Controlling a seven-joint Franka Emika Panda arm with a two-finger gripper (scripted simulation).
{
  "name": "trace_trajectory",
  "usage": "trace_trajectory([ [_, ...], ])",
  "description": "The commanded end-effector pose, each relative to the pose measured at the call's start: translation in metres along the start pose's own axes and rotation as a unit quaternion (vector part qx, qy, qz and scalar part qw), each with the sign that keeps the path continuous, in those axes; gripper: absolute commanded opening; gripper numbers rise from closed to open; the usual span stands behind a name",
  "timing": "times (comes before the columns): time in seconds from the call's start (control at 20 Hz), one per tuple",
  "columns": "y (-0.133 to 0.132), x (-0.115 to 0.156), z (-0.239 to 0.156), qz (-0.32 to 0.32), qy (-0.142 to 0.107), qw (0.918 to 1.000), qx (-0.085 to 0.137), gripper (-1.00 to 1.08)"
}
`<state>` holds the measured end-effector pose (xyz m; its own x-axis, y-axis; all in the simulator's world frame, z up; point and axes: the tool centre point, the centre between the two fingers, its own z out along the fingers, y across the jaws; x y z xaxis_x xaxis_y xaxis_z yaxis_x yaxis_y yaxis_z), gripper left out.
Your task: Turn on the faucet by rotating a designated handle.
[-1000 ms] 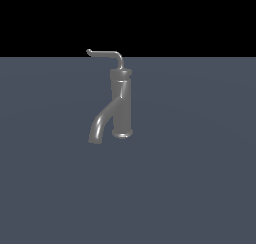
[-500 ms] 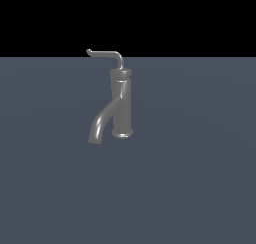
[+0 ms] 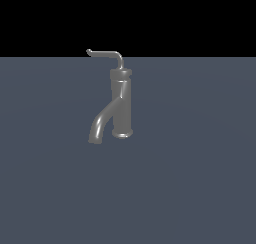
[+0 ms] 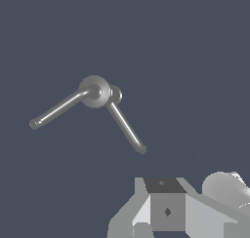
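Observation:
In the exterior view the dark grey faucet (image 3: pixel 121 105) stands upright on the grey surface, its thick spout (image 3: pixel 100 125) curving down toward the exterior view's left. The handle (image 3: pixel 106 53), a thin bent rod, runs from the body's top toward the exterior view's left and ends in a small upturned tip. From above, the wrist view shows the faucet's round top (image 4: pixel 99 82), with the handle (image 4: pixel 56 110) and the spout (image 4: pixel 127 127) spreading out from it. Grey parts of my gripper (image 4: pixel 163 210) fill one edge of that view, apart from the faucet. Its fingertips show there too.
The faucet stands on a flat grey-blue surface (image 3: pixel 190 178) that stretches out on all sides. Black background lies behind it. The arm does not appear in the exterior view.

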<state>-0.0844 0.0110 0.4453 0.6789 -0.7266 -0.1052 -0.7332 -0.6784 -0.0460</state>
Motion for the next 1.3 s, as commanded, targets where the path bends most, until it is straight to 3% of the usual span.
trace_trajectory([
  [0.0,-0.012,0.007,0.006,0.031,0.0,0.9995,0.0,-1.0],
  [0.3,-0.04,0.021,0.022,0.105,0.001,0.9944,0.0,-1.0],
  [0.6,-0.067,0.035,0.04,0.178,0.005,0.984,-0.001,-1.0],
  [0.9,-0.094,0.047,0.06,0.25,0.011,0.9682,-0.002,-1.0],
  [1.25,-0.125,0.059,0.087,0.33,0.023,0.9436,-0.003,-1.0],
])
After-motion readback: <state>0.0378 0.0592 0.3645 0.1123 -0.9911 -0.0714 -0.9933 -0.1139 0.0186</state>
